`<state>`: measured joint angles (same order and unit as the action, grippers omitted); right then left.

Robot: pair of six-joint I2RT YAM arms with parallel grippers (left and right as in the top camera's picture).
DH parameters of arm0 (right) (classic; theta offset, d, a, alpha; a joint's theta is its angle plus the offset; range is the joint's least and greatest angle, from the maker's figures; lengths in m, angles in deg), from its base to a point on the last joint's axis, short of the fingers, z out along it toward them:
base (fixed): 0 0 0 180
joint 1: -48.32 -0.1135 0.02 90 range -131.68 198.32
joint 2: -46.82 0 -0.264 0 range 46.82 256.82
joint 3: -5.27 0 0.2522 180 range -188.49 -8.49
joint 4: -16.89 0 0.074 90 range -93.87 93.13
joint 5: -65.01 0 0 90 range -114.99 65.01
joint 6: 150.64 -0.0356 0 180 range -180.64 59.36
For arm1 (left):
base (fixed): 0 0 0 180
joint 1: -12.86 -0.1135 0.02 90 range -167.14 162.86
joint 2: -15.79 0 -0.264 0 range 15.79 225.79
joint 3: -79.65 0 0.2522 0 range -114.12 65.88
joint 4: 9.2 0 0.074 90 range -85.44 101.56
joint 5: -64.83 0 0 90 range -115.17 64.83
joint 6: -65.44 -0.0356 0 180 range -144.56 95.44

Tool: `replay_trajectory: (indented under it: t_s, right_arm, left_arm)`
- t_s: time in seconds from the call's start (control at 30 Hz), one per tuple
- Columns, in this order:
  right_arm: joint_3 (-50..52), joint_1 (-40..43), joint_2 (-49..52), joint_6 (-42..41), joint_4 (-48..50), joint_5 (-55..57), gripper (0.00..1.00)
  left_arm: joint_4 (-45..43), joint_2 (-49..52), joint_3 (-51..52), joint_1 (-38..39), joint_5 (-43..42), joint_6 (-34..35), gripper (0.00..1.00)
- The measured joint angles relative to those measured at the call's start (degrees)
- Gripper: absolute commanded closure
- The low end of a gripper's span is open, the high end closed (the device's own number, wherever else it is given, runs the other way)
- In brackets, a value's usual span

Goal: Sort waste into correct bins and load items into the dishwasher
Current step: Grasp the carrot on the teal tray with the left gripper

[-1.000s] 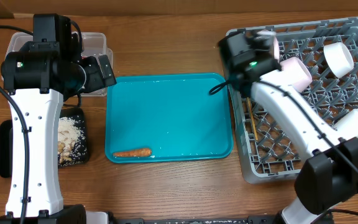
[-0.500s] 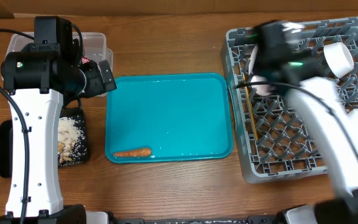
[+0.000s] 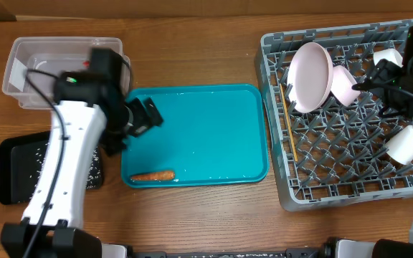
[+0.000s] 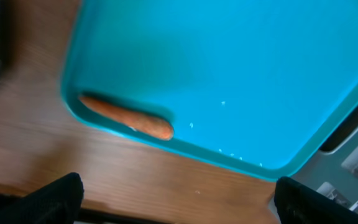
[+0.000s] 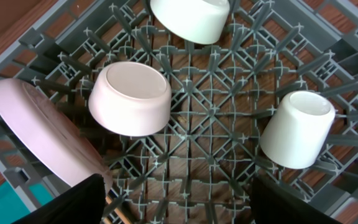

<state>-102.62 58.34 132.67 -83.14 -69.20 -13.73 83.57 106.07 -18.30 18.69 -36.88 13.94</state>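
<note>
The small orange carrot (image 3: 153,175) lies at the near-left corner of the large teal plastic tray (image 3: 206,122). The left gripper (image 3: 146,117), spread wide and empty, hovers just beyond it. Best to straddle the carrot mid-length, across its width, before closing. The right gripper (image 5: 173,199) hangs released and empty over the grey lattice dish rack (image 3: 335,193).

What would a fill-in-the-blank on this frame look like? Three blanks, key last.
1. The carrot lies on the ____ tray.
2. Besides the plate, the rack holds ____ bowls or cups.
3. The left pincer is ____, holding nothing.
Missing: teal; three; open.
</note>
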Motion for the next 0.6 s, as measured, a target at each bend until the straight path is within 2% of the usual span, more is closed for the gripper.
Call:
replay_trajectory:
  t_s: [0.27,0.6]
  right_arm:
    - [0.00,0.07,0.00,0.11,-1.09,-1.46,0.23]
    - [0.00,0.07,0.00,0.09,-1.88,-1.92,0.23]
  left_arm:
    - [-15.10,0.20,17.84,7.74,-3.76,16.13,0.00]
    - [-26.49,0.37,28.06,8.46,-3.04,24.48,0.00]
